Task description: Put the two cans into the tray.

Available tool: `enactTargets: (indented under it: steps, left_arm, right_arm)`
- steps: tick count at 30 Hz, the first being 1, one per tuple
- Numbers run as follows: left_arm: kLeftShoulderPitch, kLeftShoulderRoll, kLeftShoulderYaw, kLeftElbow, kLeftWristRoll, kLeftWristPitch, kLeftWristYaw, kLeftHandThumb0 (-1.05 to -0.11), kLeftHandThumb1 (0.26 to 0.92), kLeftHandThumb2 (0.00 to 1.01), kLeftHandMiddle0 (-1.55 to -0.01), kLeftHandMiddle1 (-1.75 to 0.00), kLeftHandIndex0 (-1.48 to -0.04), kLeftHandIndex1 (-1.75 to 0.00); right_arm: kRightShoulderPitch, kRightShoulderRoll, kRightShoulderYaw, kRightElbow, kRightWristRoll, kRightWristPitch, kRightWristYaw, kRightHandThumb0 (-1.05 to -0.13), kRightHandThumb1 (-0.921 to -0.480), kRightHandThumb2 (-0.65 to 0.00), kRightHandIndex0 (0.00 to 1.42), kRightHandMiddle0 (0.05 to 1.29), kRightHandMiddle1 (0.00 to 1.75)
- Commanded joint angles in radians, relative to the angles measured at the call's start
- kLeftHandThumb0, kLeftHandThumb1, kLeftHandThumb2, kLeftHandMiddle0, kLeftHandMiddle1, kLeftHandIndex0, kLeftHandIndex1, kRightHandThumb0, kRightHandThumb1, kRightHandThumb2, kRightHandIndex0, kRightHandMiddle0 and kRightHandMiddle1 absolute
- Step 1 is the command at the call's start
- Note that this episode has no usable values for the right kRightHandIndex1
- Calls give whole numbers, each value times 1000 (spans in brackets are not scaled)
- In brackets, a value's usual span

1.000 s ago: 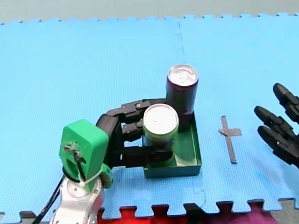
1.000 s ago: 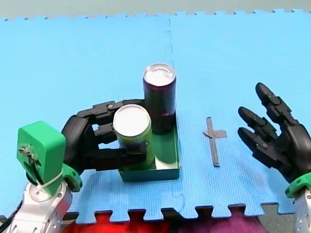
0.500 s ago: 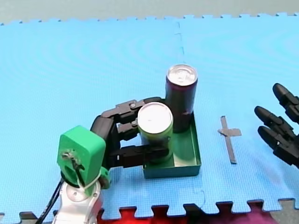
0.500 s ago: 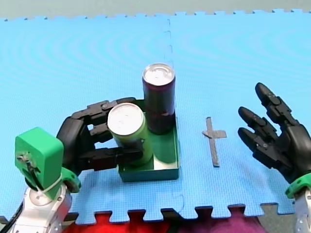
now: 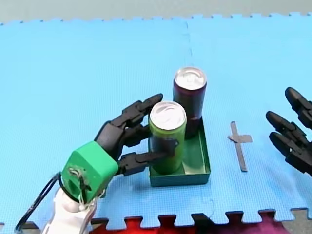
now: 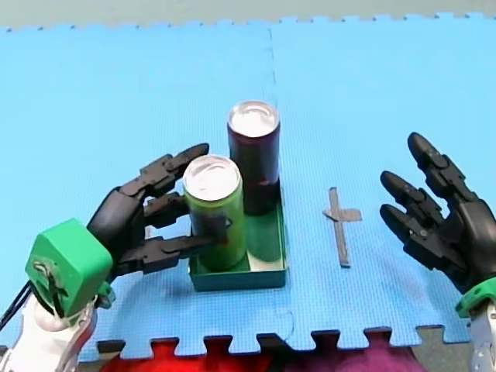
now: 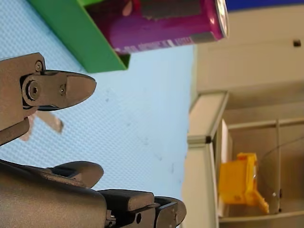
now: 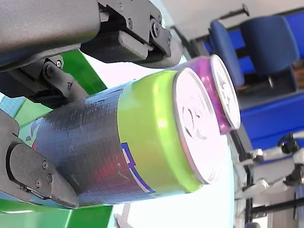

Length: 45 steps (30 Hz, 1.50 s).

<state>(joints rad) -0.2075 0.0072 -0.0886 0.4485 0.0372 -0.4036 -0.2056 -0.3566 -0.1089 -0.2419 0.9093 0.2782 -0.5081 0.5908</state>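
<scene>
Cans standing side by side in the tray (image 5: 180, 179) – left hand (image 5: 119, 139) straddling the nearer one.

The green can (image 5: 167, 141) is standing upright in the tray's near-left corner, and the purple can (image 5: 189, 95) is standing upright just behind it at the far end, the two touching or nearly so. The left hand is reaching in from the tray's left with its fingers stretched out straight rather than curled: the upper fingers are passing the green can's far-left side and the thumb tip is lying against its front – whether the upper fingers are touching the can I cannot tell. The right hand (image 6: 438, 225) is hovering over the blue foam mat (image 5: 73, 73) well to the right, holding nothing, beyond a grey tape cross (image 5: 239, 146).
</scene>
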Motion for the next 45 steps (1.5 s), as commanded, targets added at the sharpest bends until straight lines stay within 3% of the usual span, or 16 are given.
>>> enactTargets:
  steps: [1,7,20,29,35,45]
  left_arm:
    - [17,14,-9,-54,-3,11,-16,-1044,888,13,-525,0,-285,0]
    - [40,109,-41,-199,-17,120,-155,-1048,910,15,-387,1,-180,0]
    - [47,137,-59,-238,-31,135,-209,-1048,913,6,-344,0,-130,0]
    - [65,190,-26,-269,-44,149,-222,-1048,904,0,-345,-1,-119,0]
    - [91,187,-7,-289,50,107,-83,-1048,894,0,-350,-4,-116,0]
    - [100,169,-19,-273,69,102,-28,-1048,887,0,-374,-14,-116,0]
  right_arm:
    - [-7,-4,-1,6,2,-4,1,-1048,-921,-288,313,231,2]
    - [-12,0,1,18,-2,-14,-1,-1048,-921,-293,309,226,0]
    - [-10,1,4,18,-2,-15,-2,-1048,-921,-307,295,210,0]
    - [-9,-5,7,21,-7,-15,1,-1048,-921,-317,289,202,0]
    - [-11,-8,7,28,-8,-15,0,-1048,-921,-322,290,200,0]
    - [-14,-12,4,33,-4,-21,10,-1048,-921,-325,290,200,0]
